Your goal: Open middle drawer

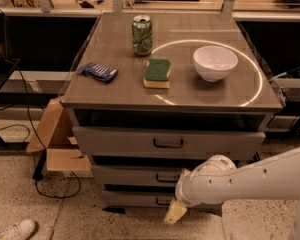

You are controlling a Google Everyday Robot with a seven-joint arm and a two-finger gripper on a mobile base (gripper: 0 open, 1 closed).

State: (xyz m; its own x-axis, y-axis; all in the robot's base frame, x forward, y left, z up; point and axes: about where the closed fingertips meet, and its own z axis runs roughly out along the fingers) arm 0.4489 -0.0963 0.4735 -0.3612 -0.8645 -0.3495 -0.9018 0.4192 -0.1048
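Note:
The grey cabinet has three stacked drawers. The middle drawer [135, 175] is a shallow grey front with a small dark loop handle [167, 177], and it looks pushed in. My white arm [250, 179] reaches in from the right, low in front of the cabinet. The gripper [175, 212] hangs just below and slightly right of the middle drawer's handle, in front of the bottom drawer [135, 199]. It holds nothing that I can see. The arm hides the right part of the middle and bottom drawer fronts.
The top drawer [167, 142] has the tallest front. On the cabinet top [115, 91] are a green can [142, 35], a green-yellow sponge [157, 73], a white bowl [215, 62] and a blue packet [97, 72]. A cardboard box [57, 144] and cables lie on the floor at left.

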